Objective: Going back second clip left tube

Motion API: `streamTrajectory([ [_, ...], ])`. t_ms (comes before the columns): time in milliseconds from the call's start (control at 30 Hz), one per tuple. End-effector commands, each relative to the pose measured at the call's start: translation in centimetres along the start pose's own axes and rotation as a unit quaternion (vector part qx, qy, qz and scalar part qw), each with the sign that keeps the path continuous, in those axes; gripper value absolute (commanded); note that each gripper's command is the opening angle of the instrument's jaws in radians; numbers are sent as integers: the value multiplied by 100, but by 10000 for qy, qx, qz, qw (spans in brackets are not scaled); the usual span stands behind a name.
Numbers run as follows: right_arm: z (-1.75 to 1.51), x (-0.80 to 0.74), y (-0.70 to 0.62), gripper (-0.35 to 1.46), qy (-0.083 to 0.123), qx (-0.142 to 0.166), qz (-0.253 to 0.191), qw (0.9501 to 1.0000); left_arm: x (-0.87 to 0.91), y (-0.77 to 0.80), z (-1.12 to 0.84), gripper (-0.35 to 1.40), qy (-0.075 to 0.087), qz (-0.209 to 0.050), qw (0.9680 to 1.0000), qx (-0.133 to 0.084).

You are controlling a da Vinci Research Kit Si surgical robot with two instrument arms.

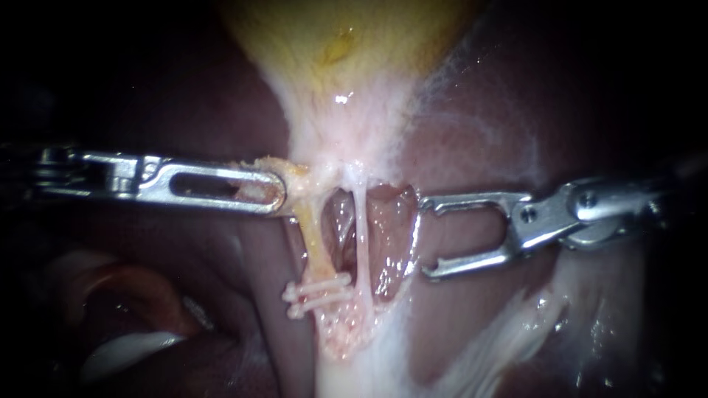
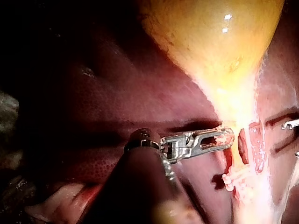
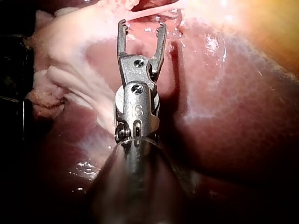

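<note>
Gripping gallbladder (image 1: 346, 51), left instrument (image 1: 282, 193) lies level.

The dark red liver (image 1: 251, 243) is the bed for everything here. The yellow gallbladder (image 1: 346, 44) lies on it. Below the gallbladder two tubes run over the liver: the yellowish left tube (image 1: 313, 236), with white clips (image 1: 318, 293) across it, and just beside it a thin pale tube (image 1: 361, 236).

Gallbladder (image 1: 354, 37) cut off by endoscope view's upper edge; left instrument (image 1: 276, 188) shaft lost in dark; right instrument (image 1: 426, 239) shaft blurred; left wrist view shows only its jaw tips.
</note>
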Motion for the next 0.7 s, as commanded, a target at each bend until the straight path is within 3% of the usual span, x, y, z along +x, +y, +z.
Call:
streamTrajectory([
  [33,-2,1,1,50,14,0,-12,10000,0,0,1,-35,1,1,10000,1],
  [367,-6,2,1,50,30,3,-5,10000,1,11,14,-35,-27,24,10000,-18],
  [533,-6,2,0,50,27,-10,-5,10000,2,24,29,-35,-60,48,10000,-62],
  [700,-6,3,0,50,27,-10,-5,10000,1,35,46,-35,4,101,9999,-79],
])
